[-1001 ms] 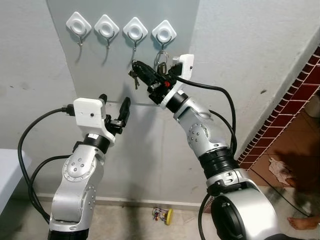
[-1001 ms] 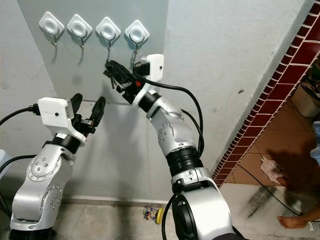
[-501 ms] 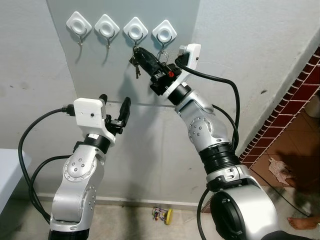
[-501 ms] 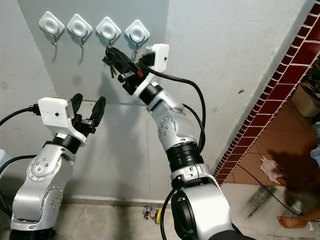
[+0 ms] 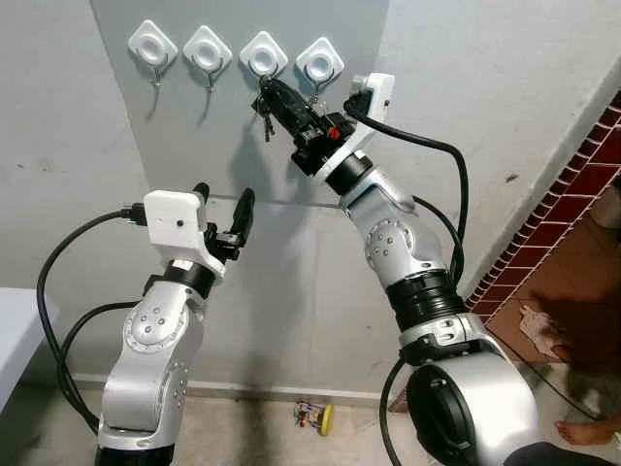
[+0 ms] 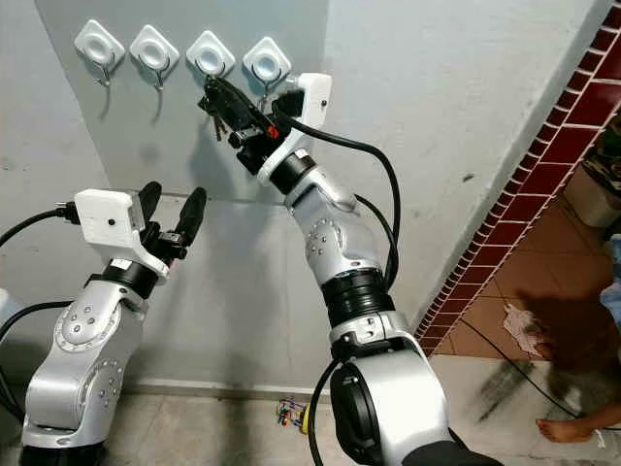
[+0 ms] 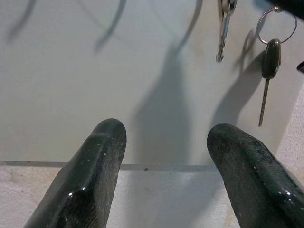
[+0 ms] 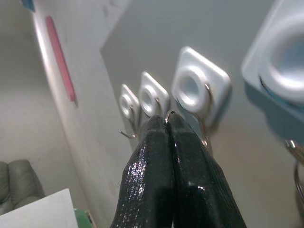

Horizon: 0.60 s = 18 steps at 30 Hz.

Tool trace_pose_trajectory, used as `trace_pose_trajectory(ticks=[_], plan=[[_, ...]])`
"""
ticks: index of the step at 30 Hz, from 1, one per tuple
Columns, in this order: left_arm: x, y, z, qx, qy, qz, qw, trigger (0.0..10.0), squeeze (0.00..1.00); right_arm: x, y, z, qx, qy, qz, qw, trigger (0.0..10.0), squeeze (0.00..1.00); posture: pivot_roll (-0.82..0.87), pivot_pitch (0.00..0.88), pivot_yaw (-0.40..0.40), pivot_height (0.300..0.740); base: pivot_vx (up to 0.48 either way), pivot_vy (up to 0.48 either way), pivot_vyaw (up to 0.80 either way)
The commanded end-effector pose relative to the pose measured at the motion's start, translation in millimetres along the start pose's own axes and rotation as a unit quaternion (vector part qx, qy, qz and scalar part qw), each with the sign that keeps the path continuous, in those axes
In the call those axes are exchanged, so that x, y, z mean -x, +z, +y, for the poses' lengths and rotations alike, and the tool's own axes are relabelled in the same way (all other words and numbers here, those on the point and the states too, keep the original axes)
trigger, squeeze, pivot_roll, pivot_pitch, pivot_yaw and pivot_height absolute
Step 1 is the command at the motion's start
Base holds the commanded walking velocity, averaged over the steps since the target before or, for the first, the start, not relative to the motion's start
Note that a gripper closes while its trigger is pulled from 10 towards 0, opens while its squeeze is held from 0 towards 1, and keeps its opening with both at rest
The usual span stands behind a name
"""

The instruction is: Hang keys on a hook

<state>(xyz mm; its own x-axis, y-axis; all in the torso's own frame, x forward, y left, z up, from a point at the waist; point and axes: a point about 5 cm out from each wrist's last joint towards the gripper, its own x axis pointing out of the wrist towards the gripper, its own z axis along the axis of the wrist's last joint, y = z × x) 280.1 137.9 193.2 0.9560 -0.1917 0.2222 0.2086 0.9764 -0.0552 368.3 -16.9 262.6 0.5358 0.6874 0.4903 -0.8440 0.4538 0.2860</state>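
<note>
Four white diamond-shaped hooks are fixed in a row on a grey wall panel (image 5: 184,136). My right gripper (image 5: 264,90) is raised to just under the third hook (image 5: 263,54), shut on a bunch of keys (image 5: 263,118) that dangles from its tips. In the right wrist view the shut fingers (image 8: 164,156) pinch a thin key ring (image 8: 169,114) right beside that hook's plate (image 8: 197,90). The fourth hook (image 5: 318,62) carries another dark-headed key (image 7: 271,52). My left gripper (image 5: 221,200) is held open lower down in front of the panel, holding nothing.
A red tiled wall (image 5: 582,175) runs along the right. A small colourful object (image 5: 315,417) lies on the floor at the wall's foot. A person's bare foot (image 5: 590,432) is at the bottom right. A white surface (image 5: 15,330) is at the left edge.
My right gripper has carried the keys up, from lower down to just under the third hook. The left arm has stayed still.
</note>
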Motion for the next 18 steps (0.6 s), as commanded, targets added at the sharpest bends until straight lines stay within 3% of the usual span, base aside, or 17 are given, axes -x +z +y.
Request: trace_pose_trajectory(ticks=[1, 12, 18], plan=[[0.9, 5.0, -1.7, 0.0, 0.001, -0.007, 1.0, 10.0, 0.0, -8.0, 4.4, 5.8, -0.008, 0.01, -0.01, 1.0, 10.0, 0.0, -0.03, 0.021, -0.057, 0.74, 0.0, 0.0, 0.0], [1.2, 5.4, -1.6, 0.001, 0.003, -0.008, 1.0, 10.0, 0.0, -8.5, 2.4, 4.7, -0.025, 0.005, -0.008, 1.0, 10.0, 0.0, -0.03, 0.023, -0.06, 0.74, 0.0, 0.0, 0.0], [1.3, 5.5, -1.5, 0.001, 0.004, -0.008, 1.0, 10.0, 0.0, -8.0, 3.2, 1.7, -0.069, -0.006, -0.02, 0.997, 10.0, 0.0, -0.03, 0.024, -0.061, 0.74, 0.0, 0.0, 0.0]])
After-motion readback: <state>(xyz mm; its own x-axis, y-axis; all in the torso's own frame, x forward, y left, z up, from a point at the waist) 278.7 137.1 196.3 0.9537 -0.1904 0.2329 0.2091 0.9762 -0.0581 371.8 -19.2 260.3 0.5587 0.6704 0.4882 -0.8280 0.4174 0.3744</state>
